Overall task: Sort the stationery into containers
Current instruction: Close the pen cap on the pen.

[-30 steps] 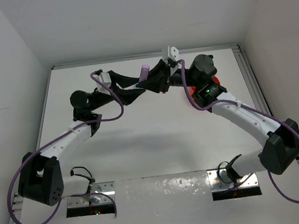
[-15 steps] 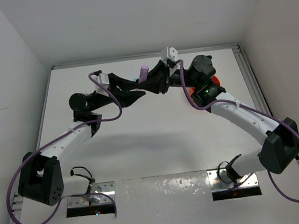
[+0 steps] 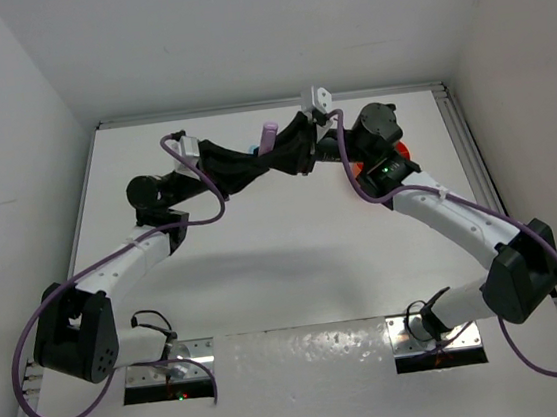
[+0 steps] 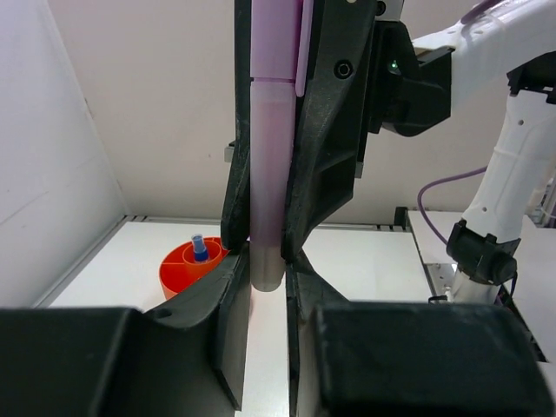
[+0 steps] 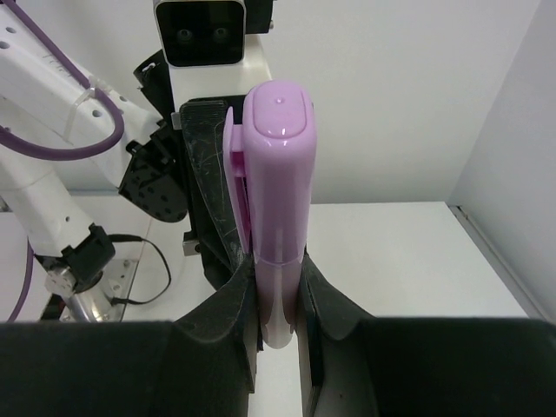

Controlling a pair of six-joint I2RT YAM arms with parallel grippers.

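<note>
Tug-of-war is the danger: the lilac marker [image 3: 268, 134] hangs mid-air at the overhead view's upper middle. The left gripper [image 4: 265, 271] and right gripper [image 5: 278, 287] are both pinched narrow on it. An uneven release could twist or drop it short of the orange tub [image 4: 174, 274], lower left in the left wrist view.

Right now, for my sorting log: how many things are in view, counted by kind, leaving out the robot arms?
lilac marker: 1
blue bottle: 1
orange tub: 1
light-blue thing: 1
Total: 4
</note>
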